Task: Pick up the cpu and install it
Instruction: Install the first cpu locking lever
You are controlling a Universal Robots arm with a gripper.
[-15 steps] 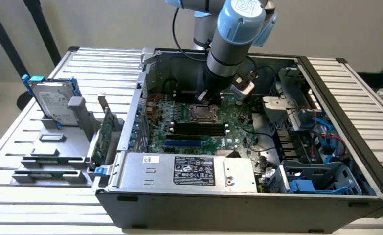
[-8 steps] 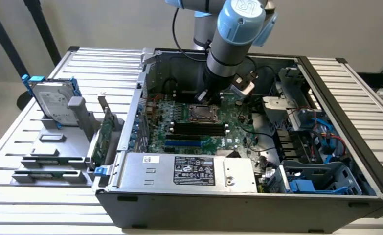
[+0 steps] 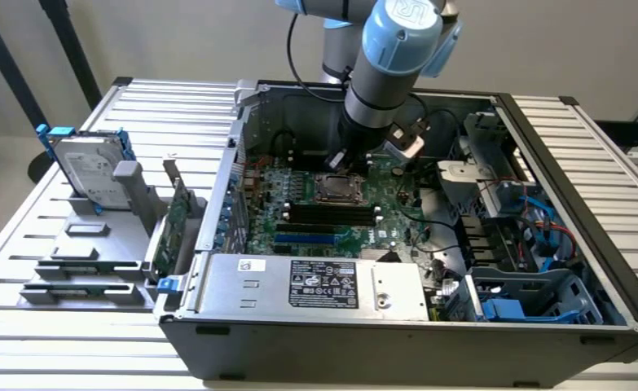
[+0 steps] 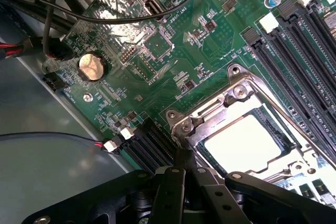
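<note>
- Silver shows inside the socket [image 4: 247,129]: the cpu [image 4: 244,142] lies flat within the metal retention frame, its bright top plate facing up, at the lower right of the wrist frame. It appears seated square in the opening, though glare hides its edges.
- Judging by that, the pick and the placing look done; the chip is no longer carried.
- In the exterior view the socket [image 3: 338,189] sits near the centre of the frame on the green motherboard [image 3: 297,220], inside the open computer case [image 3: 406,334].
- The gripper [image 3: 338,167] hangs just above the socket's upper edge in that view, the arm coming down from the top of the frame. In the wrist view the gripper [image 4: 181,163] sits at the bottom centre, its fingers clenched together with nothing between them, the tips beside the socket frame's corner; whether they touch it I cannot tell.
- What is left, as a judgement: the retention frame looks down over the chip, but whether its lever is latched cannot be read from these pictures.
- Off to the exterior view's left, a hard drive [image 3: 88,175] stands in a grey holder, untouched by the tool.
</note>
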